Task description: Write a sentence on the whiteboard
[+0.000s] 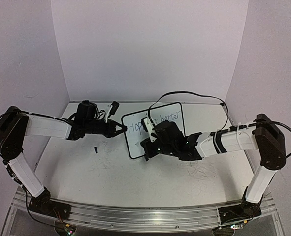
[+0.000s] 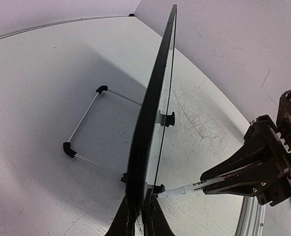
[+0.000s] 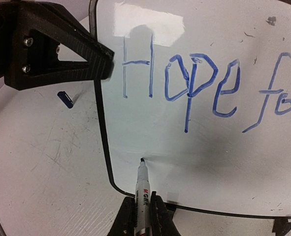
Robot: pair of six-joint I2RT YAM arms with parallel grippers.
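Note:
The whiteboard (image 1: 135, 142) stands tilted on its wire stand (image 2: 86, 132) mid-table. Blue writing (image 1: 171, 118) reads "Hope for better" on one line, partly hidden by my right wrist. The right wrist view shows "Hope fo" (image 3: 184, 78). My left gripper (image 1: 121, 129) is shut on the board's left edge (image 2: 155, 98), fingers either side (image 2: 141, 216). My right gripper (image 3: 143, 206) is shut on a white marker (image 3: 143, 189). The marker's tip touches the blank lower-left area under "Hope". The marker also shows in the left wrist view (image 2: 194, 187).
A small blue marker cap (image 1: 94, 148) lies on the scuffed table left of the board, also in the right wrist view (image 3: 65, 99). A black cable (image 1: 184, 93) of my right arm arcs over the board. A small black-and-white part (image 1: 113, 108) sits near the back wall.

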